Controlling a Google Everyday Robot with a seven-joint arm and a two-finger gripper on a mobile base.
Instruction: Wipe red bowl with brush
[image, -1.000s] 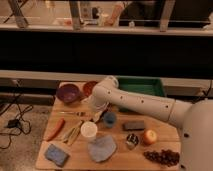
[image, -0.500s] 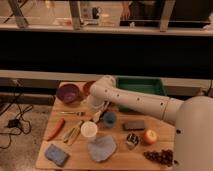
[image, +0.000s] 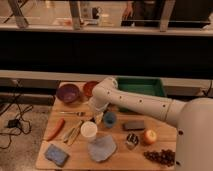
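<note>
The red bowl (image: 88, 88) sits at the back of the wooden table (image: 120, 156), right of the purple bowl (image: 67, 93). Its right side is hidden behind my white arm. My gripper (image: 98, 115) points down just in front of the red bowl, between it and the white cup (image: 89, 130), low over the table. The brush does not show; it is hidden or lost against the gripper.
A green tray (image: 144, 86) stands at the back right. A blue cup (image: 109, 119), black block (image: 133, 124), apple (image: 150, 136), dark grapes (image: 161, 156), grey cloth (image: 102, 148), blue sponge (image: 56, 154), red pepper (image: 55, 128), wooden utensils (image: 74, 132) and silver fork (image: 75, 113) lie around.
The arm's wrist has barely moved. The gripper stays in front of the bowl. Nothing on the table has moved.
</note>
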